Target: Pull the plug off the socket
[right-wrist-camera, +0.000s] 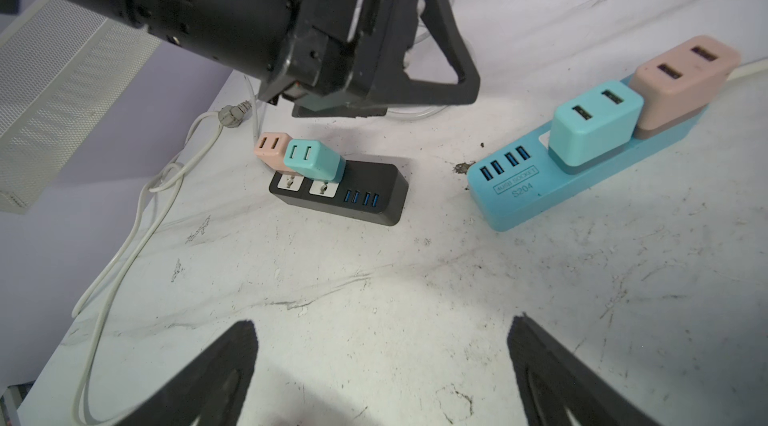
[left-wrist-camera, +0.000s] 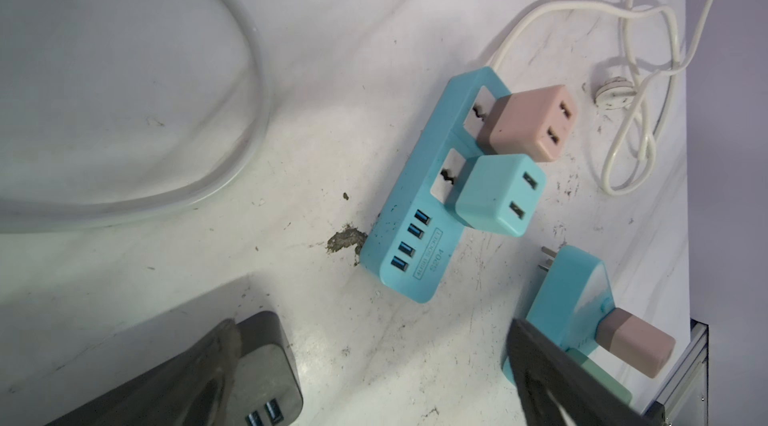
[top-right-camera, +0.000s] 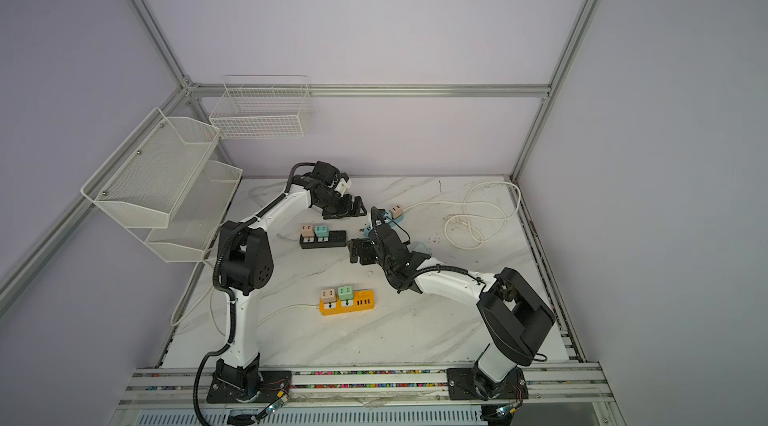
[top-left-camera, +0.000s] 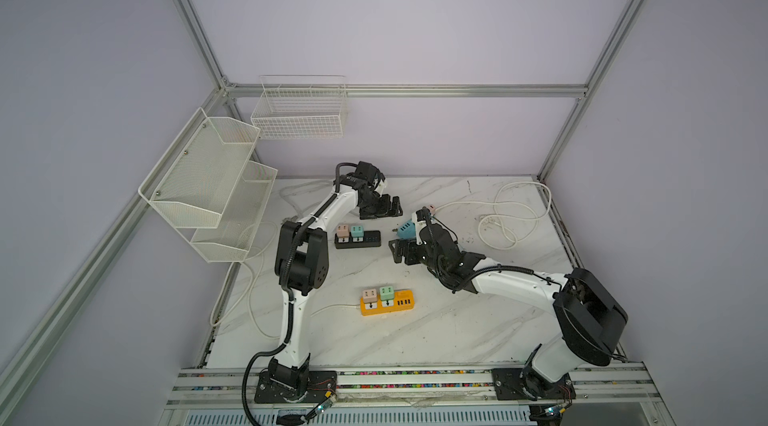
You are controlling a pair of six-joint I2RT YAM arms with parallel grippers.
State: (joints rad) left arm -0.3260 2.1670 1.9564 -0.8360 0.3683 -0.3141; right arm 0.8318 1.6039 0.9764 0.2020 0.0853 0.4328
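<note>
In both top views the blue power strip (top-left-camera: 405, 230) is mostly hidden behind the right claw (top-left-camera: 394, 252) and its wrist, at the claw's 1 o'clock; its sockets cannot be made out there.

In the left wrist view the black power strip (left-wrist-camera: 268, 365) is cut off by the frame edge and partly covered by the left claw (left-wrist-camera: 370, 324). The blue adapter (left-wrist-camera: 573, 299) is partly covered likewise. The looped cable (left-wrist-camera: 259, 83) is blurred.

In the right wrist view the pink plug (right-wrist-camera: 269, 144) is half hidden behind the teal plug (right-wrist-camera: 313, 159).
</note>
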